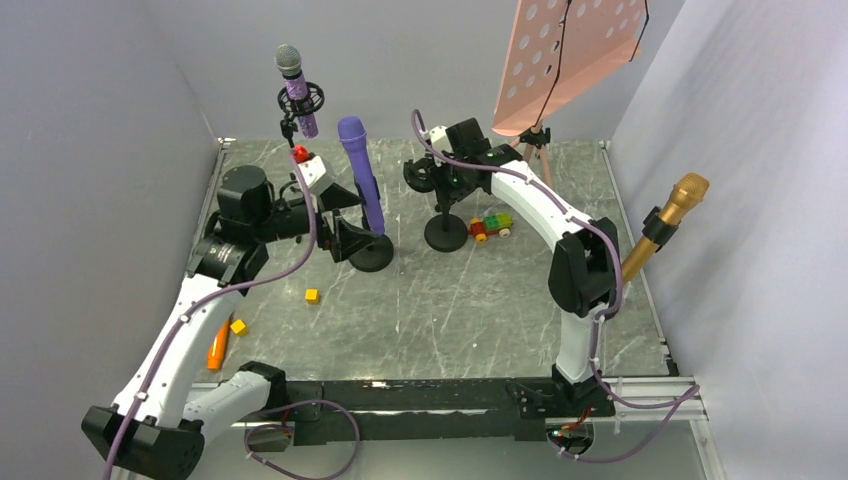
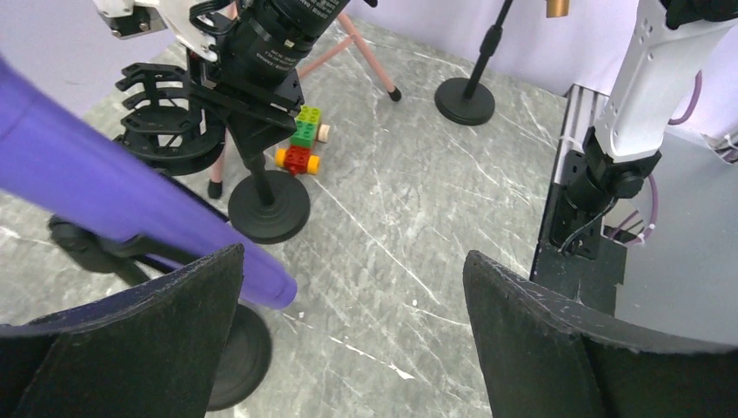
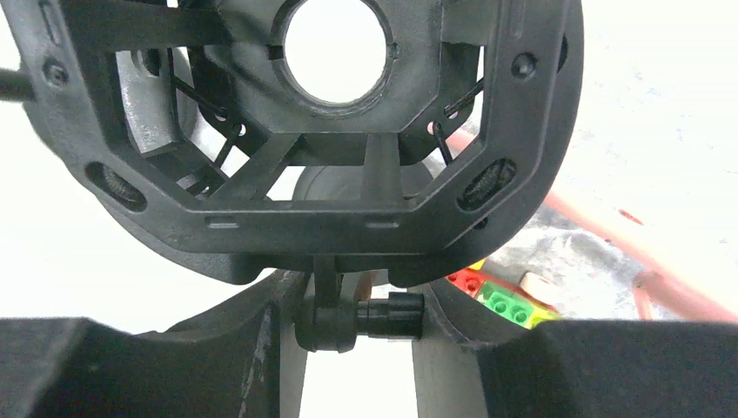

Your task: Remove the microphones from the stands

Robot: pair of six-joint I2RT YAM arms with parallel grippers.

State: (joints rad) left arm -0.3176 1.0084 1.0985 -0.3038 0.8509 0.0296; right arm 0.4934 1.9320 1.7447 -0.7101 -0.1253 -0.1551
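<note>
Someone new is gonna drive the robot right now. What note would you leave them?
Left tool: open, by the lower end of the all-purple plastic microphone, not clamped.
Right tool: closed on the empty black ring-shaped mount of the neighbouring stand.
Done: nothing yet; the microphone sits in its black round-based stand.
To do: close on it and lift it out.

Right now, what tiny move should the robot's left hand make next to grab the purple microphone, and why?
Probably nudge the left gripper sideways toward the purple microphone before closing. Its fingers are open, and the wrist view shows the microphone beside one finger, off-centre in the gap, held in its stand.
</note>
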